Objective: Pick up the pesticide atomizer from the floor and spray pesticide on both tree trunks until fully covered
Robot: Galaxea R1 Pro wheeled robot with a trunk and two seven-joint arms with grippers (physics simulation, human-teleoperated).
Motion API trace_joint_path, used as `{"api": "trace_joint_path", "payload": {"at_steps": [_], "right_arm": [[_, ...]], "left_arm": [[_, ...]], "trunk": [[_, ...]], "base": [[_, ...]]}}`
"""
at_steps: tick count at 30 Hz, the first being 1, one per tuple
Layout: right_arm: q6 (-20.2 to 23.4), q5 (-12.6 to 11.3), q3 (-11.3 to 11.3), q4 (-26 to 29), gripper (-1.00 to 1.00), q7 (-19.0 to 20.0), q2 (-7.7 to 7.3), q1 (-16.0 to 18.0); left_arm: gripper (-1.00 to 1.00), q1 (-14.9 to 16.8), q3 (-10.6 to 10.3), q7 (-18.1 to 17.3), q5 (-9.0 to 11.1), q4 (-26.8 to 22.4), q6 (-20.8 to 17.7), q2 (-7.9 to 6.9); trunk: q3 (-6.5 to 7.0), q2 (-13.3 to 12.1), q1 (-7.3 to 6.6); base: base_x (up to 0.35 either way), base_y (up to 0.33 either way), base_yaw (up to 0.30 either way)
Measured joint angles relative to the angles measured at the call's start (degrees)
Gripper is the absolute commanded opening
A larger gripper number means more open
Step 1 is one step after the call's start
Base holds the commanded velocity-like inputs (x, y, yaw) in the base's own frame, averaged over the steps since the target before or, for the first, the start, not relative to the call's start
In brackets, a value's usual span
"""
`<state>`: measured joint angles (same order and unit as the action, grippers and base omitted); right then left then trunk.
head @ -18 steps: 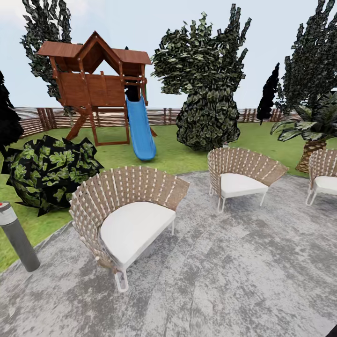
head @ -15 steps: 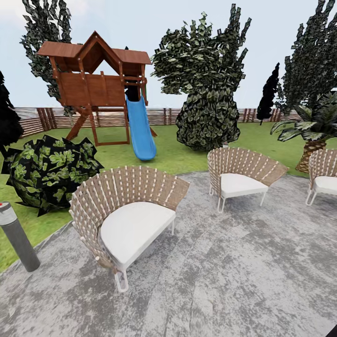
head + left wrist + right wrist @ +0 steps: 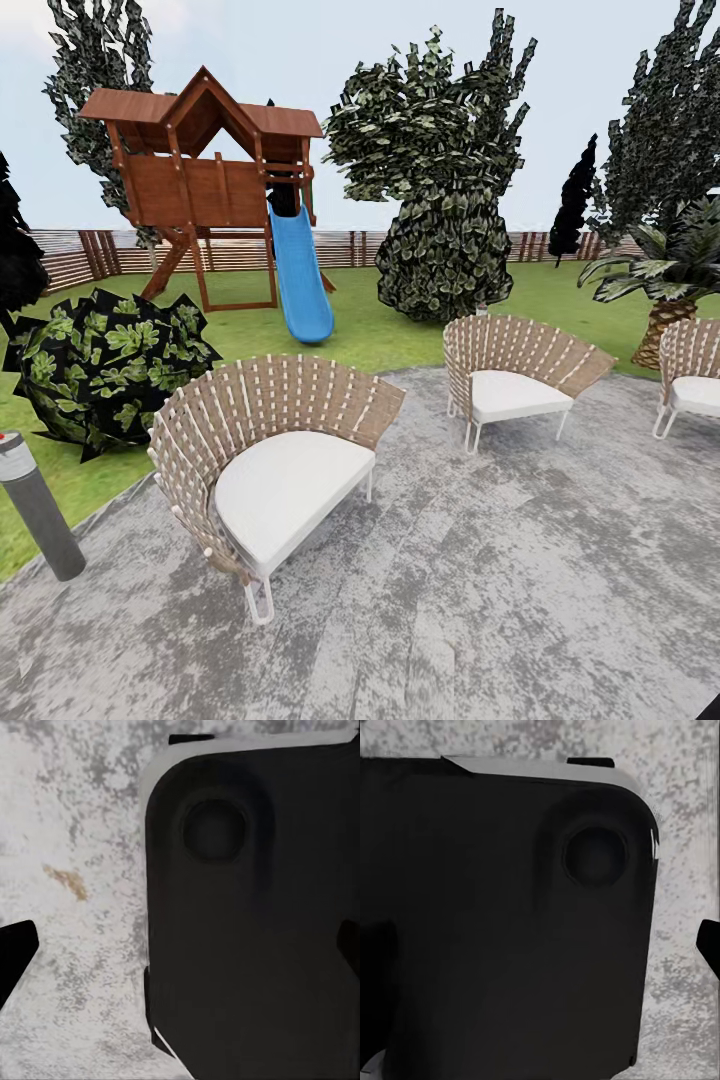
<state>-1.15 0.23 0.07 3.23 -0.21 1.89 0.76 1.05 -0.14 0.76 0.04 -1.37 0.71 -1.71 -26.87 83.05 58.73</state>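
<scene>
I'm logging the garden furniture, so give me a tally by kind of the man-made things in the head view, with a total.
Wicker chairs with white cushions: 3 (near, middle, far right, cut off by the picture's edge)
Wooden playhouse with a blue slide: 1
Grey bollard light: 1
Slatted wooden fence: 1
Total: 6

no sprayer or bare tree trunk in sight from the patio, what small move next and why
Probably turn a little to the right on the spot. The robot stands on grey paving, and ahead are only a playhouse with slide, bushy conifers and a palm, so more of the garden needs viewing.
</scene>
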Motion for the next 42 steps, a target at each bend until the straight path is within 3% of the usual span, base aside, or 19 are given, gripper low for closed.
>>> {"api": "trace_joint_path", "payload": {"at_steps": [6, 12, 13, 14, 15, 16, 22, 30, 42], "right_arm": [[-1.86, 0.09, -0.04, 1.97, 1.0, -0.02, -1.58, 0.06], [-3.78, -0.1, -0.32, 3.91, 1.0, -0.03, -3.51, 0.16], [-4.14, -0.16, -0.45, 7.49, 1.0, -0.03, -5.78, 0.22], [-4.17, -0.2, -0.37, 15.48, 1.0, -0.03, -6.03, 0.28], [-4.17, -0.24, -0.37, 26.62, 1.0, -0.03, -6.06, 0.41], [-4.18, -0.27, -0.37, 35.23, 1.0, -0.03, -6.08, 0.63], [-4.26, -0.1, -0.36, 35.83, 1.0, 0.03, -6.13, 1.99], [-5.36, 0.01, -0.05, 32.73, 1.0, 0.42, -5.94, 2.35], [-5.52, -0.22, -0.35, 31.11, 1.0, 0.36, -5.94, 2.36]], "left_arm": [[1.0, 1.98, 0.0, 0.06, -0.11, -2.0, 1.8, -1.78], [1.0, 3.96, -0.01, 0.04, -0.01, -3.96, 3.19, -1.37], [1.0, 5.66, -0.03, 0.05, -0.04, -6.59, 3.2, -1.21], [1.0, 6.35, -0.04, 0.05, -0.03, -16.71, 3.21, -1.15], [1.0, 8.25, -0.08, 0.04, -0.02, -20.48, 3.22, -1.07], [1.0, 8.31, -0.09, 0.04, -0.05, -20.8, 3.24, -1.03], [1.0, 11.18, 0.08, 0.02, -0.09, -21.11, 3.32, -1.78], [1.0, 11.16, 0.07, -0.12, -0.44, -21.44, 9.62, -2.23], [1.0, 11.07, -0.01, -0.07, -0.64, -21.2, 11.36, -2.92]], "trunk": [[0.0, 0.0, 0.0], [0.0, 0.0, 0.0], [-0.01, 0.0, 0.0], [-0.01, 0.0, 0.0], [0.01, 0.0, 0.0], [0.01, 0.0, 0.0], [0.0, 0.0, 0.0], [0.04, 0.0, 0.0], [0.39, 0.0, 0.03]], "base": [[0.0, 0.0, 0.0], [0.0, 0.0, 0.0], [0.0, 0.0, 0.0], [0.0, 0.0, 0.0], [0.0, 0.0, 0.0], [0.0, 0.0, 0.0], [0.0, 0.0, 0.0], [0.0, 0.0, -0.056], [-0.072, 0.0, -0.238]]}}
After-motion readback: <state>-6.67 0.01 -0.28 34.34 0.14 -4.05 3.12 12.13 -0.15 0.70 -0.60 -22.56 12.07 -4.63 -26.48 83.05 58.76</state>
